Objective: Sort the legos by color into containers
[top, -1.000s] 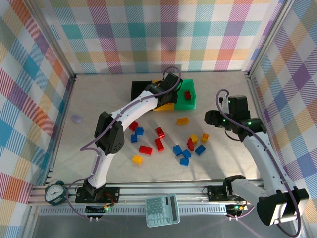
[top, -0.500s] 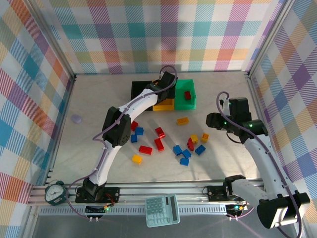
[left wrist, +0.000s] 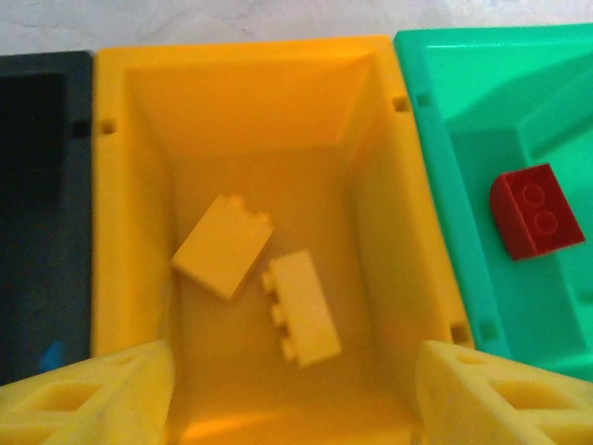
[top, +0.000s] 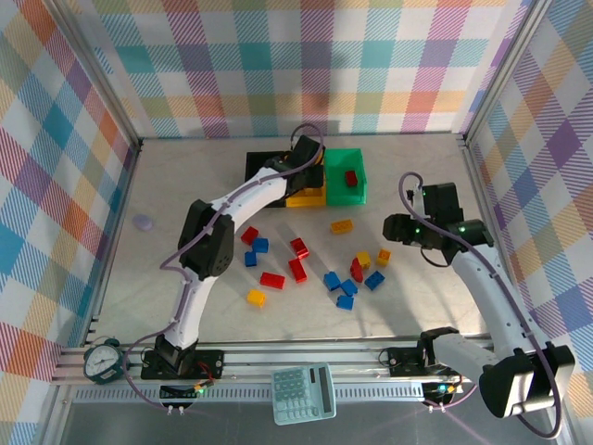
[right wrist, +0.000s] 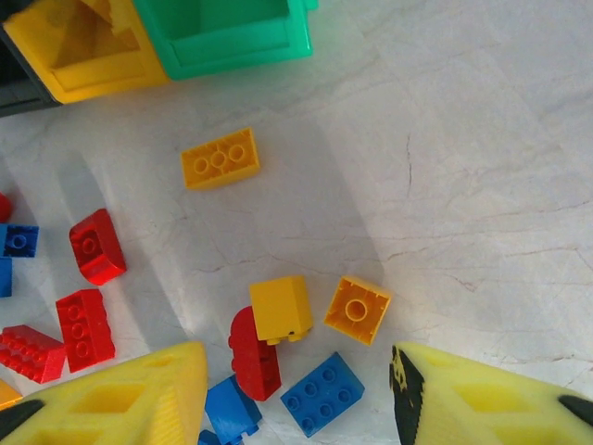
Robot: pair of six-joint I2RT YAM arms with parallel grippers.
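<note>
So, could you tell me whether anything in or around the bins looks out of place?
Nothing looks spilled or damaged. In the yellow bin, a square yellow brick and an oblong yellow brick both lie tipped on their sides, skewed to the walls. A red brick sits in the green bin.

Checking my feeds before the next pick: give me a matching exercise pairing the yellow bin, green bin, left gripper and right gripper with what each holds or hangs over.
Column one:
1. yellow bin
2. green bin
3. left gripper
4. right gripper

Column two:
A. open above loose bricks on the table
B. holds a red brick
C. open above the yellow bin
D. holds two yellow bricks

Pairs: 1-D, 2-B, 3-C, 4-A.
</note>
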